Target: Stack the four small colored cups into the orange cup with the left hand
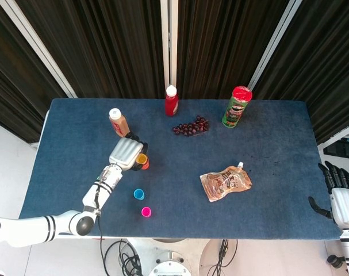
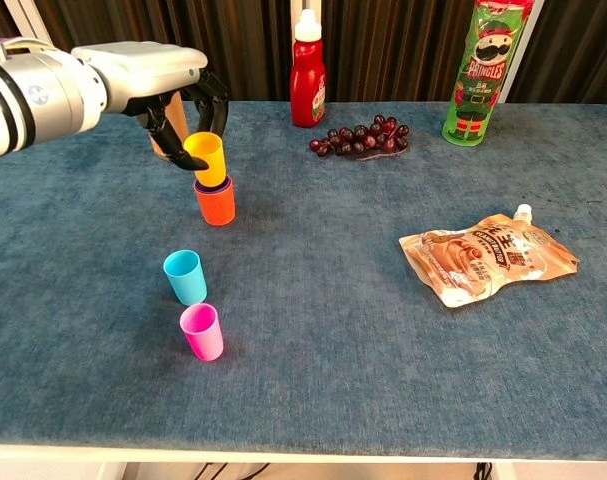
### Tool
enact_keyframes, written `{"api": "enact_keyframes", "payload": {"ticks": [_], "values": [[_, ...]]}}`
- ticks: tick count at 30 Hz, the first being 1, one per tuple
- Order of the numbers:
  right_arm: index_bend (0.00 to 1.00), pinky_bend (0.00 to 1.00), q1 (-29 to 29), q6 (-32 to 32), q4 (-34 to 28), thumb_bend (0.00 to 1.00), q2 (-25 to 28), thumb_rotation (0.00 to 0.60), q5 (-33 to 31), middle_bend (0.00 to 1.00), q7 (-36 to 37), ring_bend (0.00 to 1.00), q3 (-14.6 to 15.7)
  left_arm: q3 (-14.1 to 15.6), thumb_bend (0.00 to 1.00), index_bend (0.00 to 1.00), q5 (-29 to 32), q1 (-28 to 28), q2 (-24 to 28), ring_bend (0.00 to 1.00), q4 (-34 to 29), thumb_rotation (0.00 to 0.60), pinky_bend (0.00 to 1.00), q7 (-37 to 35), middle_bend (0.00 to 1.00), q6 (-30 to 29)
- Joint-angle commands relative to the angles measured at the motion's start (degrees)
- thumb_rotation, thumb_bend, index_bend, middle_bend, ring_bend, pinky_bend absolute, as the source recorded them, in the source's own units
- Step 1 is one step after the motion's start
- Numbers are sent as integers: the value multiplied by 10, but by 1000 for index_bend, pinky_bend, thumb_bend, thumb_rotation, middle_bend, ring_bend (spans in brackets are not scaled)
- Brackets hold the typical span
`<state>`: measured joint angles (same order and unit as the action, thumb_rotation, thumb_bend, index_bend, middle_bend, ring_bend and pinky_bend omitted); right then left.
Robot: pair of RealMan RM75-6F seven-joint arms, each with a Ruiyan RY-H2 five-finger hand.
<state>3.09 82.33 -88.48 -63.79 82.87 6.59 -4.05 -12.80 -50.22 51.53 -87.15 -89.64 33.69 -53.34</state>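
above the orange cup (image 2: 216, 205), which already has a purple cup (image 2: 212, 185) inside, the left hand (image 2: 153, 72) grasps the yellow cup (image 2: 205, 158); next it should go straight down, then release.

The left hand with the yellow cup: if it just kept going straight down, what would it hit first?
Most likely the orange cup, with a purple cup already nested inside. The yellow cup in the left hand sits directly above that stack, as far as depth shows.
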Motion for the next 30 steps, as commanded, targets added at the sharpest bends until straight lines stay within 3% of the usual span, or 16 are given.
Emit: {"api": "enact_keyframes", "payload": {"ticks": [1, 4, 10, 12, 18, 22, 30], "values": [[0, 0, 0, -3, 2, 250, -1, 600, -2, 0, 0, 0, 0, 5, 253, 530, 1, 1, -11, 263, 11, 600, 208, -11, 532, 3], [0, 0, 1, -7, 6, 249, -1, 600, -4, 0, 0, 0, 1, 9, 250, 489, -2, 3, -23, 261, 27, 600, 218, -20, 501, 4], [0, 0, 1, -7, 10, 249, -1, 600, -6, 0, 7, 0, 0, 10, 235, 222, -8, 8, -31, 138, 40, 600, 212, -32, 242, 4], [0, 0, 1, -7, 10, 250, -1, 600, -6, 0, 9, 0, -1, 10, 231, 194, -13, 7, -31, 127, 40, 600, 210, -35, 219, -1], [0, 0, 1, -8, 12, 249, -1, 600, -6, 0, 12, 0, -1, 14, 227, 191, -22, 0, -16, 125, 12, 600, 209, -36, 218, -19], [0, 0, 1, -6, 9, 250, 1, 600, -3, 0, 12, 0, 0, 28, 210, 214, -28, -20, 23, 126, -56, 600, 211, -25, 238, -45], [0, 0, 2, 1, 0, 249, 4, 600, 2, 0, 6, 0, -2, 96, 193, 291, -66, -81, 89, 141, -164, 600, 222, -11, 314, -101]]}}
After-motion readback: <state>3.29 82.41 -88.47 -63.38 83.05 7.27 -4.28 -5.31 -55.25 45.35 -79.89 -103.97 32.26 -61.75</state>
